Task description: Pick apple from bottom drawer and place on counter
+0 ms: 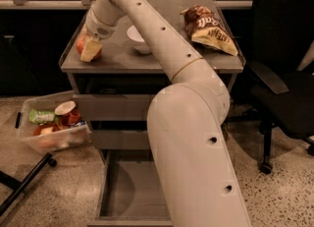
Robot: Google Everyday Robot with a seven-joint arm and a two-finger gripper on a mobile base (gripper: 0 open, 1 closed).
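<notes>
There is just the one view, set high and close to the cabinet and looking forward and steeply down over the robot's own arm (196,137). The arm fills the foreground from 5 o'clock and climbs away towards 11 o'clock. The open bottom drawer (132,191) lies nearest, almost under the lens at 6 o'clock. The counter (162,59) stretches across farther off, around 12 o'clock. The gripper (91,49) is at 10 o'clock, low over the counter's near left corner, right against the apple (80,44), at middle distance from the camera.
</notes>
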